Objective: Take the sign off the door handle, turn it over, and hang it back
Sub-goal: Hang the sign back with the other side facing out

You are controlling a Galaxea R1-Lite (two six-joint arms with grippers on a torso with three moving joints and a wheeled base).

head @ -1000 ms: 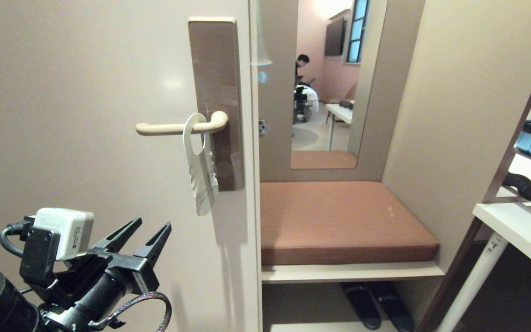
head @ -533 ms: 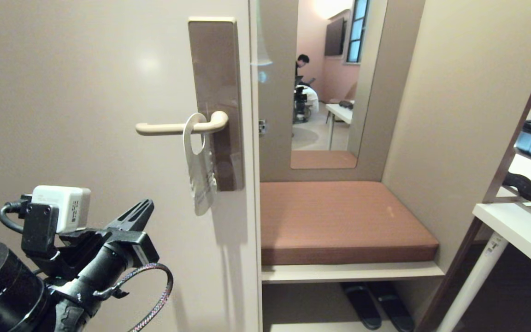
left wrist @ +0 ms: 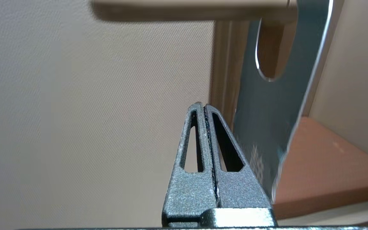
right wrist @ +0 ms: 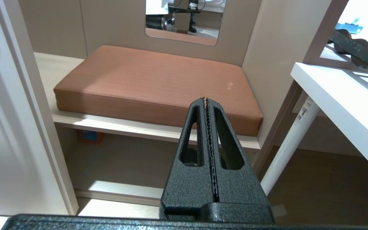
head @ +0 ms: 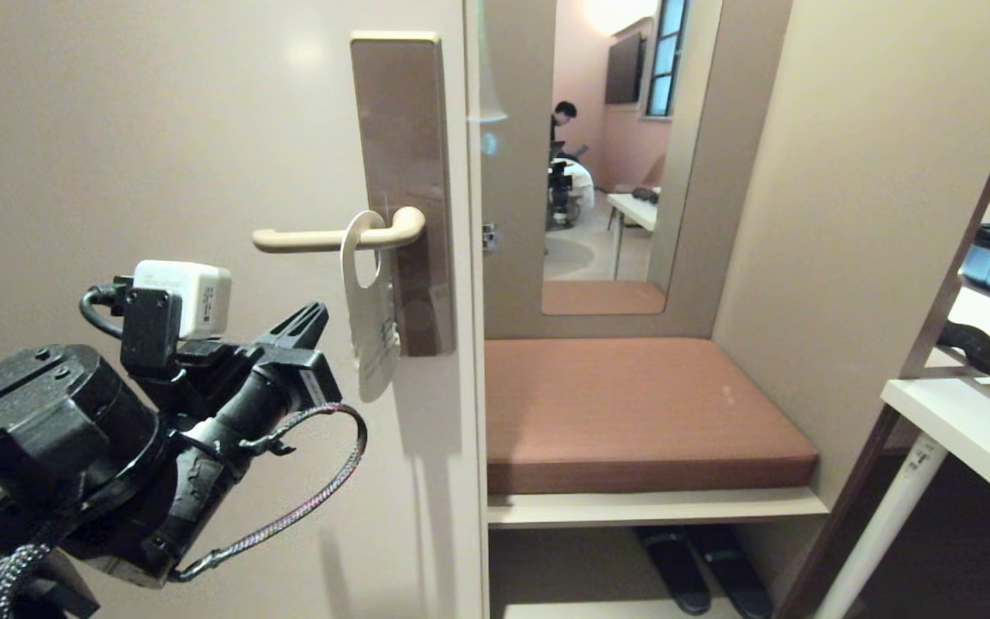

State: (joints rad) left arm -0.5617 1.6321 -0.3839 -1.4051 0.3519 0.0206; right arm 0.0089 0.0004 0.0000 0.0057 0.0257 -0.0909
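The sign (head: 372, 331) hangs by its oval hole on the cream door handle (head: 323, 239), turned nearly edge-on to the door. Its white side shows in the head view. In the left wrist view its blue-grey side (left wrist: 267, 121) hangs under the handle (left wrist: 187, 8). My left gripper (head: 316, 311) is shut and empty, below the handle and just left of the sign's lower half; its tip (left wrist: 204, 105) sits beside the card, apart from it. My right gripper (right wrist: 205, 99) is shut on nothing and points at the bench cushion.
The handle sits on a tall brown plate (head: 400, 172) at the door's edge. Right of the door are a brown cushioned bench (head: 632, 413), a mirror (head: 615, 155) reflecting a person, slippers (head: 693, 567) underneath, and a white table (head: 976, 438).
My left gripper went from open to shut and rose up and rightward toward the sign. The sign's lower end swung slightly. The right arm stayed still.
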